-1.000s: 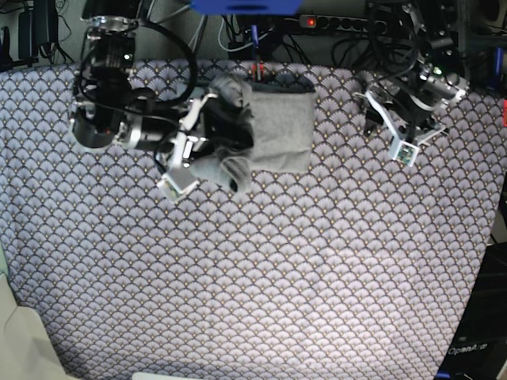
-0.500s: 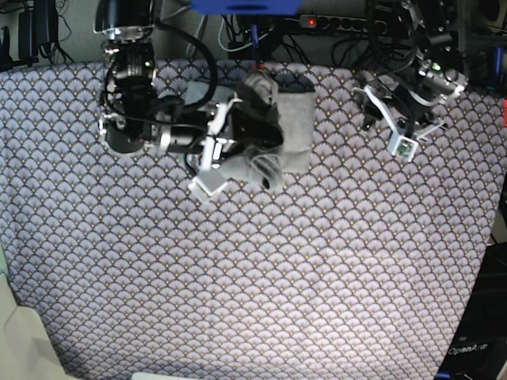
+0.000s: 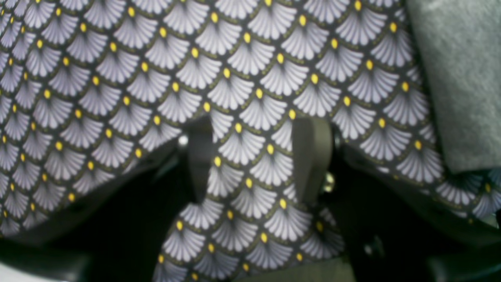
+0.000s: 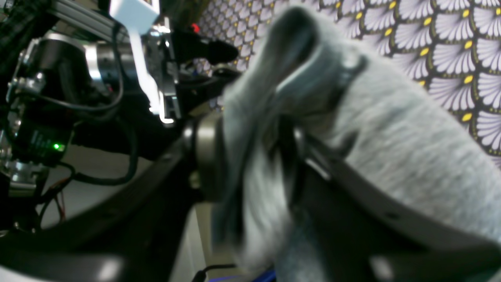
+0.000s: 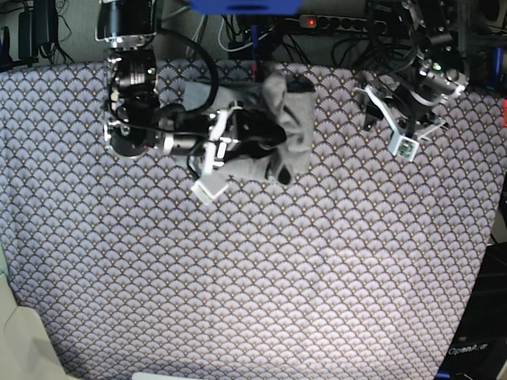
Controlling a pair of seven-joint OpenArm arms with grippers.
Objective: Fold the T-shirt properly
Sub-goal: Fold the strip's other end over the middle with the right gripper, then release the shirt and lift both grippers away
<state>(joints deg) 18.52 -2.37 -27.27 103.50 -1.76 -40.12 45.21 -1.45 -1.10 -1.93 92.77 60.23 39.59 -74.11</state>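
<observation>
The light grey T-shirt (image 5: 295, 127) lies partly folded at the back middle of the table. My right gripper (image 5: 272, 136) is opening and letting go of a bunched fold of it over the flat part. In the right wrist view a fold of the grey T-shirt (image 4: 395, 156) lies between the right gripper's fingertips. My left gripper (image 5: 369, 117) hovers to the right of the shirt, apart from it. In the left wrist view the left gripper (image 3: 254, 156) is open with only tablecloth between its fingers (image 3: 311, 156), and the shirt's edge (image 3: 462, 78) shows at the upper right.
The purple-grey fan-scale tablecloth (image 5: 261, 269) covers the whole table. Cables and a power strip (image 5: 341, 22) run along the back edge. A beige object (image 5: 20, 340) sits at the front left corner.
My right gripper has carried the shirt's bunched left part to the right, over the flat part. The left arm has barely moved.
</observation>
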